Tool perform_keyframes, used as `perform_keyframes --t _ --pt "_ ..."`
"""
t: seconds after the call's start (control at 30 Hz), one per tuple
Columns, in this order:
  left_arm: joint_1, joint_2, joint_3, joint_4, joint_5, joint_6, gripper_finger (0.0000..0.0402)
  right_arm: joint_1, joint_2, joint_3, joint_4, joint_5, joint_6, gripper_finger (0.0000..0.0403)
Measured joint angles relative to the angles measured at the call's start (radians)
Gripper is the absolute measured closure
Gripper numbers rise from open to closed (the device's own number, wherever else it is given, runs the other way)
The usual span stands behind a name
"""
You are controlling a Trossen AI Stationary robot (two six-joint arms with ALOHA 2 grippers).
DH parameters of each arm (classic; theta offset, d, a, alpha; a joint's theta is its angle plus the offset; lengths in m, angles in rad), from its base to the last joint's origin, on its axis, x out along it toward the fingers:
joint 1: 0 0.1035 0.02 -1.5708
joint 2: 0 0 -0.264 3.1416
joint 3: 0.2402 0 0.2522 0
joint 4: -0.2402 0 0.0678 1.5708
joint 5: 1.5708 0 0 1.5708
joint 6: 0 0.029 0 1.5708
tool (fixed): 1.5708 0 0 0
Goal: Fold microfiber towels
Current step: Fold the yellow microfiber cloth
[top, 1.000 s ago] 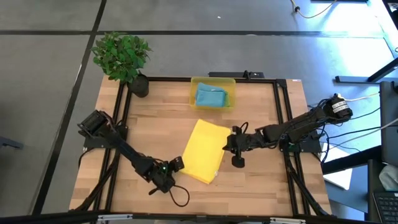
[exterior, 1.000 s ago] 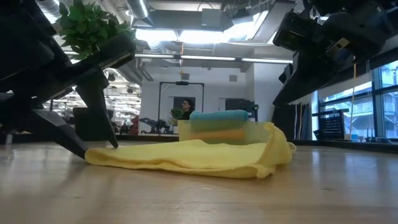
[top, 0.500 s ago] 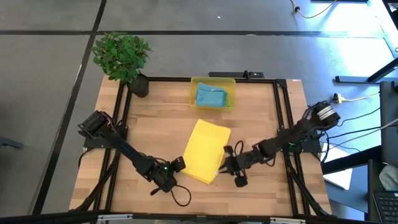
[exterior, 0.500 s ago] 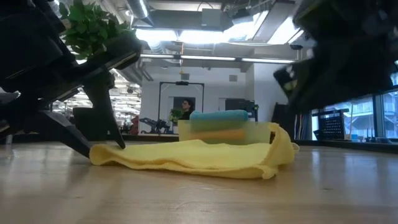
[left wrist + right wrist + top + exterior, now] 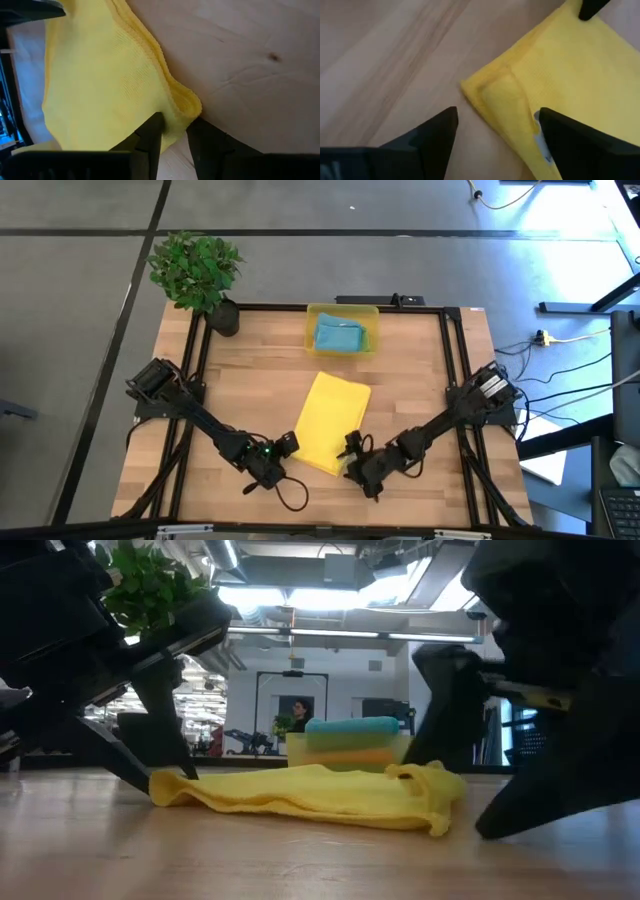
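Your wooden tabletop (image 5: 250, 375) sits in a black frame on a grey floor, with a potted plant (image 5: 197, 270) at its far left corner and a translucent yellow bin (image 5: 342, 328) at the middle of its far edge. Inside that bin you have a folded teal-blue towel (image 5: 338, 337), and the low view shows an orange towel (image 5: 350, 756) stacked under it.

The yellow towel (image 5: 329, 423) lies folded on the tabletop, just in front of the bin, angled so its long side runs diagonally. Your left gripper (image 5: 283, 448) is down at the towel's near left corner, and the left wrist view shows its fingers (image 5: 150, 137) closing around the bunched yellow edge, not yet grasping the yellow towel there.

Your right gripper (image 5: 352, 461) is at the towel's near right corner, farther from the bin than anything else on the cloth. In the right wrist view its fingers (image 5: 437, 132) stand wide apart, released, with the folded corner lying between and ahead of them, not held. Beyond the bin, the low view shows a person far back in the room.
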Motion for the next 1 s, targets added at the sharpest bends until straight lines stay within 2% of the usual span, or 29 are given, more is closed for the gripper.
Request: perform_keyframes --t 0.17,0.47,0.6,0.73,1.0 --pt "0.0 0.0 0.0 0.002 0.004 -0.003 0.0335 0.031 0.06 0.073 -0.053 0.09 -0.06 0.0121" --pt "0.007 0.002 -0.001 0.022 0.017 -0.114 0.0398 0.042 0.084 0.081 -0.085 0.192 -0.076 0.015" --pt "0.007 0.003 -0.001 0.026 0.017 -0.144 0.0399 0.055 0.086 0.08 -0.09 0.216 -0.067 0.0164" --pt "0.008 -0.004 -0.002 0.04 0.02 -0.244 0.0401 0.082 0.087 0.079 -0.091 0.251 -0.028 0.0173" --pt "0.036 -0.036 -0.002 0.116 0.02 -0.366 0.0401 0.126 0.088 0.074 -0.126 0.369 0.03 0.0178"
